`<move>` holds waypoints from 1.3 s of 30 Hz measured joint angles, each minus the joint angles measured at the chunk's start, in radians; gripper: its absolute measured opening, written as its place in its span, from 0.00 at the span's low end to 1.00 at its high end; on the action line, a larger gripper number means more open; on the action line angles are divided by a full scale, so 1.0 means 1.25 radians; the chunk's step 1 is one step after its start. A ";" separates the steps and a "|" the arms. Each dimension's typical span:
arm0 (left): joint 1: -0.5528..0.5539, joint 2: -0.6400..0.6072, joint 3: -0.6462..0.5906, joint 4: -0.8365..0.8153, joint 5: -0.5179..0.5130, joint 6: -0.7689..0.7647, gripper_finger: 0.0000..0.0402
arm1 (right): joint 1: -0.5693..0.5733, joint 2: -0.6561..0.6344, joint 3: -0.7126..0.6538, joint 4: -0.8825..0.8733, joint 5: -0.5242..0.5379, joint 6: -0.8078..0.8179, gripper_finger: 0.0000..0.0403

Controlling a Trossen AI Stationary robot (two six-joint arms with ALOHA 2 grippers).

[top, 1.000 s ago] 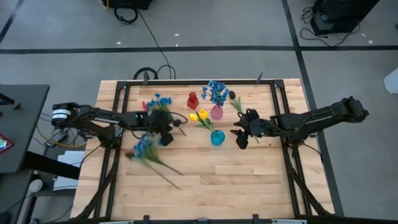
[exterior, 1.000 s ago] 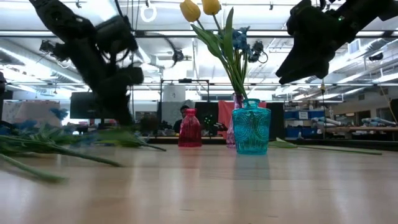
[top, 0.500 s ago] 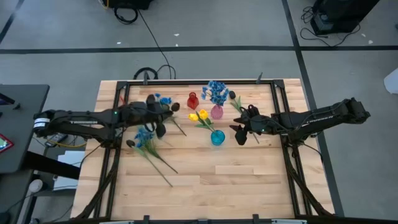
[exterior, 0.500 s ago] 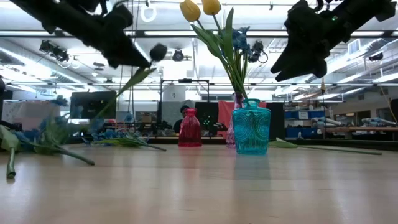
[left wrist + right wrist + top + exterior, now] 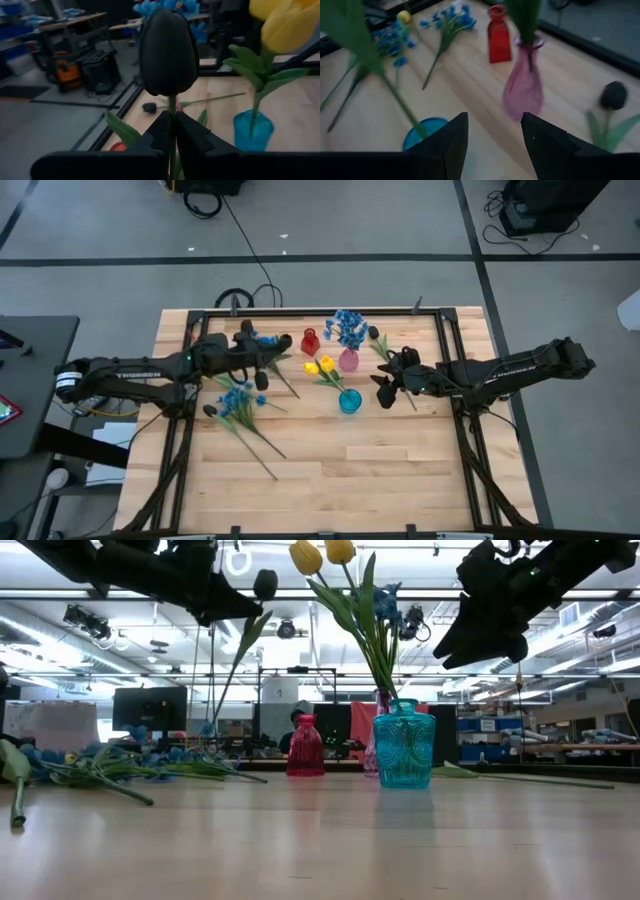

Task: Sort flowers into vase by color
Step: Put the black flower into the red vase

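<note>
high view first: the left gripper (image 5: pixel 268 350) is above the far left part of the wooden table (image 5: pixel 400 470), just beside the red vase (image 5: pixel 310 341). its two fingers are pressed together on the thin green stem of a black tulip (image 5: pixel 167 52). from the left wrist view this bloom is smooth, egg shaped and almost fully black, closed like a bud, and it stands up straight from between the fingers, with a long green leaf lower on the stem. in the low view the same bloom (image 5: pixel 265 583) hangs high over the table, the stem going down at a slant.

the right gripper (image 5: pixel 384 388) hovers to the right of the blue vase (image 5: pixel 349 401), its fingers spread apart and holding nothing; in the right wrist view the fingers stand apart with bare table between them.

the blue vase is a ribbed turquoise glass and it holds the yellow tulips (image 5: pixel 319 365), two plump yellow buds on green stems with long leaves. behind it the pink vase (image 5: pixel 348 360) carries a bushy spray of small blue blossoms (image 5: pixel 347 326). the red vase looks to hold no flower.

on the table at the left lie more blue sprays (image 5: pixel 237 402) with long stems, and another small bunch (image 5: pixel 262 339) near the far edge by the left arm. one more dark bloom (image 5: pixel 373 333) with a green leaf lies on the wood to the right of the pink vase, near the right arm.
</note>
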 joint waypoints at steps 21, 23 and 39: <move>0.187 0.111 0.000 0.318 0.329 0.068 0.08 | -0.057 0.000 0.000 0.058 0.086 0.005 0.49; 0.199 0.130 0.000 0.348 0.361 0.055 0.08 | -0.057 0.000 0.000 0.058 0.086 -0.002 0.49; 0.307 0.433 0.011 0.903 0.513 -0.122 0.08 | -0.112 0.000 0.000 0.067 0.050 -0.066 0.49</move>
